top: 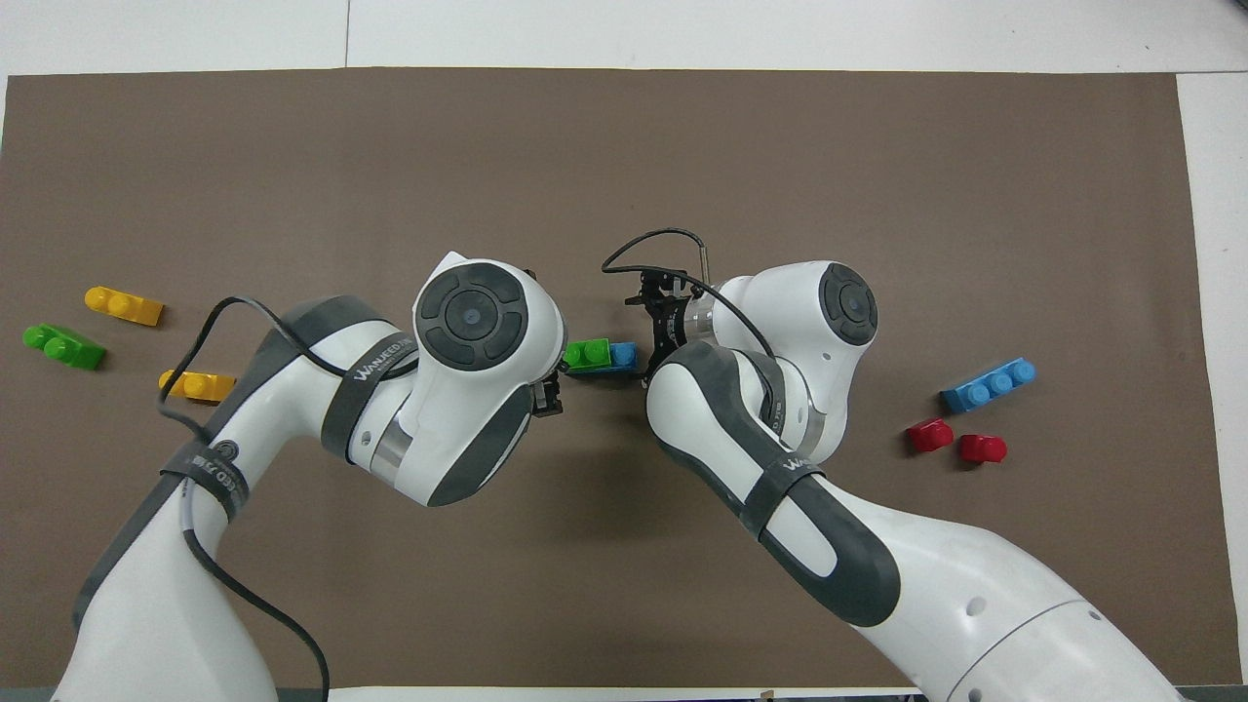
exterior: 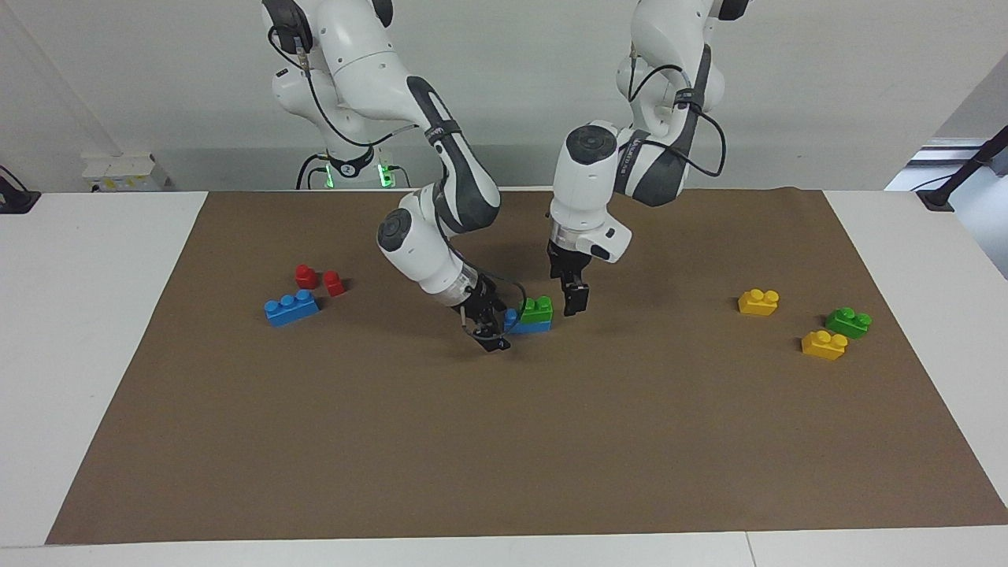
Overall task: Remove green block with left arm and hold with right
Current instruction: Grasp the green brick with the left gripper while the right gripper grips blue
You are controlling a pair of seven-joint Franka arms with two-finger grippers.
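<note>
The green block (exterior: 537,308) sits on a blue brick (exterior: 526,325) at the middle of the brown mat; in the overhead view the green block (top: 588,353) covers most of the blue brick (top: 625,357). My right gripper (exterior: 489,329), with the silver wrist ring, is low at the mat, at the blue brick's bare end toward the right arm's end of the table. My left gripper (exterior: 576,298) hangs just beside the green block, toward the left arm's end, apart from it. In the overhead view the left wrist hides its gripper.
A blue three-stud brick (exterior: 291,307) and two red pieces (exterior: 319,279) lie toward the right arm's end. Two yellow bricks (exterior: 758,302) (exterior: 824,344) and a second green brick (exterior: 848,322) lie toward the left arm's end.
</note>
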